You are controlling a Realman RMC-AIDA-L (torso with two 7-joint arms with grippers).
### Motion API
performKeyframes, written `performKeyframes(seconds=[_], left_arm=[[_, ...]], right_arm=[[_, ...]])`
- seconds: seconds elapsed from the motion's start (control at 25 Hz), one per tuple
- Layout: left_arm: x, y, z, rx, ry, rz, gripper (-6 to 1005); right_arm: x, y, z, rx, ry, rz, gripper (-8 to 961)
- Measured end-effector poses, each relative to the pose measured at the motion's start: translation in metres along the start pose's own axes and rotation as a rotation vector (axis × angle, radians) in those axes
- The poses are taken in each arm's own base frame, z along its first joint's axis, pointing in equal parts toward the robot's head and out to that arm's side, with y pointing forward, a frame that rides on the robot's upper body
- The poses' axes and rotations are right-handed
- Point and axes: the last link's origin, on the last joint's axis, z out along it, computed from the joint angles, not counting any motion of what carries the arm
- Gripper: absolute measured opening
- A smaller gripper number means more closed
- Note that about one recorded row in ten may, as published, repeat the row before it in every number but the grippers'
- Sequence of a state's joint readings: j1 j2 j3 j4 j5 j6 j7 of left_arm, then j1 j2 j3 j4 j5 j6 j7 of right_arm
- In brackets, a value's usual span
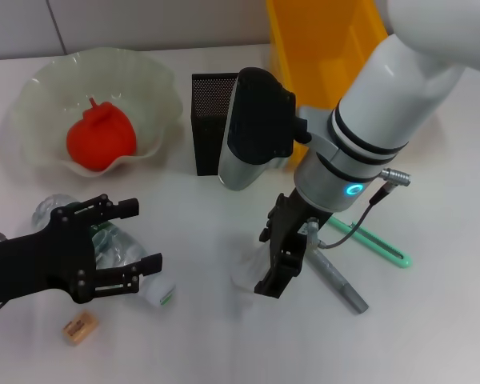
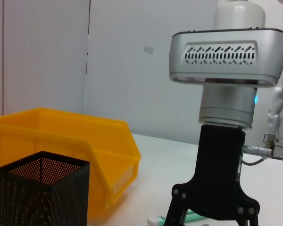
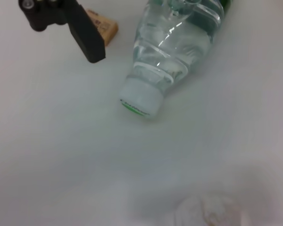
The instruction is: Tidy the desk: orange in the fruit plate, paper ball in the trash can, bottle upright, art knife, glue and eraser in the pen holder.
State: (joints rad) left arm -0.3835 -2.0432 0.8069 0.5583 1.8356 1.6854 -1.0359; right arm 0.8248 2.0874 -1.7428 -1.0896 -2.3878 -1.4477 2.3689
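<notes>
Where the smooth white desk [image 1: 208, 336] meets a pale grey panelled wall, the bright yellow plastic trash can [image 1: 324, 48] stands beside the black metal-mesh pen holder [image 1: 210, 120]. The squat red-orange fruit [image 1: 101, 140] sits in the pale-green wavy-rimmed fruit plate [image 1: 156, 88]. The left gripper [image 1: 136, 240] spreads its fingers wide above the clear plastic bottle [image 1: 112, 244], which lies on its side; its label is unreadable. The tan eraser [image 1: 80, 327], faintly printed, lies just beside it. The right gripper [image 1: 284, 260] hangs low over the desk, its fingers spread wide.

The right gripper [image 1: 292, 256] blocks the table's centre; open surface lies between it and the bottle [image 1: 116, 248].
</notes>
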Motion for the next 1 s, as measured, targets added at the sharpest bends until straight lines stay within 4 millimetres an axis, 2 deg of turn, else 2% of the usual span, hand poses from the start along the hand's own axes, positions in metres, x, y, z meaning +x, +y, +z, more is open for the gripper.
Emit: performKeyframes(seconds=[0.12,0.32,0.76,0.88,1.0], left_arm=[[0.0,0.0,0.0,-0.002,-0.001,0.0,866],[-0.001,0.001,0.0,-0.005,-0.003,-0.001,865],[-0.001,0.001,0.001,-0.006,-0.003,0.0,865],[-0.001,0.001,0.001,-0.007,-0.003,0.0,865],[0.0,0.001,0.001,-0.007,-0.002,0.001,864]], right_arm=[[-0.001,0.001,0.001,0.0,0.003,-0.005,838],[-0.002,0.0,0.001,0.007,-0.004,-0.006,723],[0.003,-0.003,-0.001,0.006,-0.035,0.034,259],[0.003,-0.008,-0.009,0.009,-0.068,0.069,239],[0.004,-0.022,-0.03,0.033,-0.146,0.137,218]])
